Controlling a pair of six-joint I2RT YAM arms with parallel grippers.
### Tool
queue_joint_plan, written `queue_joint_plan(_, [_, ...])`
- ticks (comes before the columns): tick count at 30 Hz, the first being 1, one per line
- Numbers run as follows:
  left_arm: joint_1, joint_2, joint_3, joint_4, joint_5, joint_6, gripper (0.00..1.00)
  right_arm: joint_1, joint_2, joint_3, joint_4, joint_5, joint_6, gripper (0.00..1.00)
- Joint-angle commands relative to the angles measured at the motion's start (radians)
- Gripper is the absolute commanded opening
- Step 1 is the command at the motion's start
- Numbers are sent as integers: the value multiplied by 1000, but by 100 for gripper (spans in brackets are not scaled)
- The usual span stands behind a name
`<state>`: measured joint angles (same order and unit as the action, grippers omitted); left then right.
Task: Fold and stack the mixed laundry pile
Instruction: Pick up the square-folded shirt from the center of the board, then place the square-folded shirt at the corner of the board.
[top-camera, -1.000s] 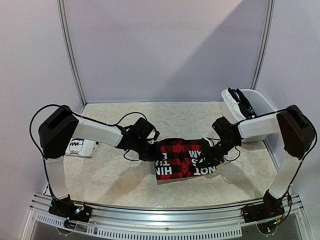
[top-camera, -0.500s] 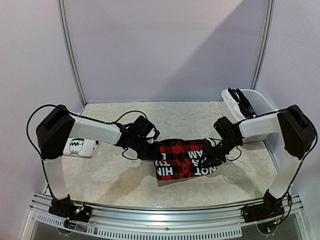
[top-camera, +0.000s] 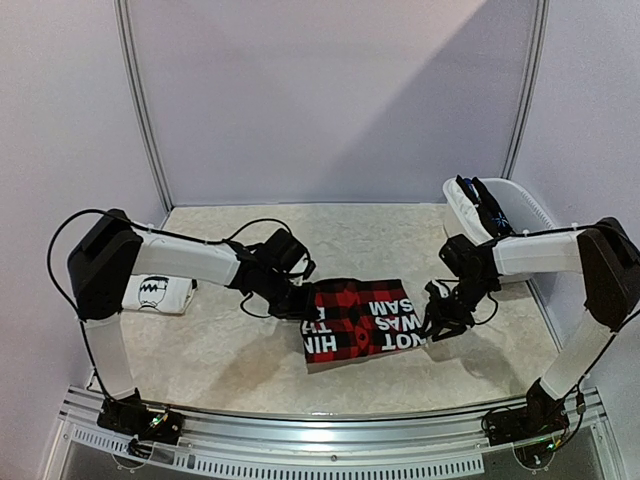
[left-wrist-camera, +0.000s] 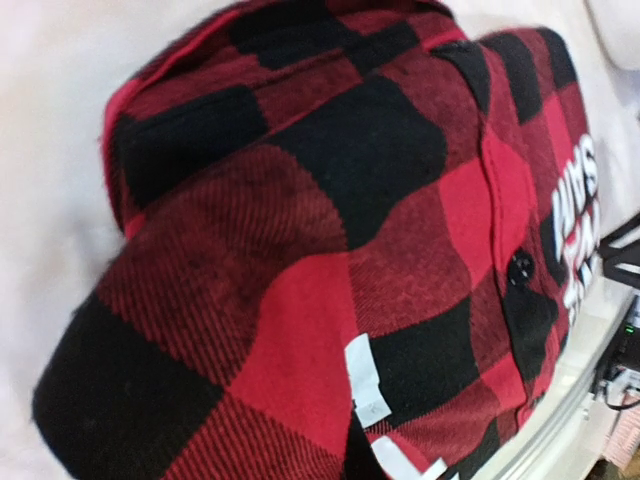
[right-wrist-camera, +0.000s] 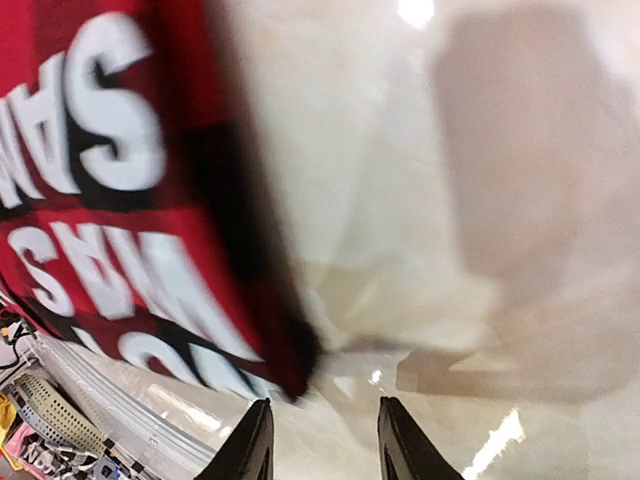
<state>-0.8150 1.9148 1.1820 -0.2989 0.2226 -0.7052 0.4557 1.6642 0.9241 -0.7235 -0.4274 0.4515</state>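
Top external view: red-black plaid shirt (top-camera: 365, 318) lies folded flat between both arms, white lettering up. Left gripper (top-camera: 297, 302) at plaid's left edge, closed, apparently pinching cloth. Right gripper (right-wrist-camera: 320, 425) just off plaid's right edge, jaws apart, nothing between them.

Step in hand, by my guess: finishing fold. Square edges, press crease flat, then move bundle whole toward white T-shirt (top-camera: 158, 295), well left of plaid.

Left fingers buried by plaid in wrist view, so grip unconfirmed. Garments in white tub (top-camera: 528, 207), beyond plaid's right, too small to identify.

In the left wrist view the plaid shirt (left-wrist-camera: 330, 250) filled most of the picture, and it hid the fingers of the left hand (top-camera: 298, 303). In the right wrist view its letters were blurred. The left arm (top-camera: 190, 262) covered part of the white T-shirt (top-camera: 160, 295).
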Motion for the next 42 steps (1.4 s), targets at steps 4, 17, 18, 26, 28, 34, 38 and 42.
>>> queue_joint_plan(4, [36, -87, 64, -236, -117, 119, 0, -17, -73, 70, -147, 112, 7, 37])
queue_joint_plan(17, [147, -169, 246, -686, -365, 439, 0, -17, -79, 184, -183, 96, -4, 37])
queue_joint_plan(18, [154, -174, 259, -711, -398, 461, 0, -17, -77, 189, -183, 91, -4, 37])
queue_joint_plan(26, [181, -216, 306, -829, -629, 658, 0, -18, -66, 209, -185, 74, -6, 37])
queue_joint_plan(28, [186, -230, 308, -848, -680, 692, 0, -17, -64, 213, -186, 70, -6, 37])
queue_joint_plan(34, [243, -300, 292, -870, -814, 785, 0, -18, -49, 232, -195, 57, -16, 37])
queue_joint_plan(38, [332, -371, 286, -848, -780, 826, 0, -17, -36, 250, -202, 51, -26, 37])
queue_joint_plan(42, [401, -426, 266, -796, -741, 884, 0, -18, -19, 267, -208, 46, -34, 37])
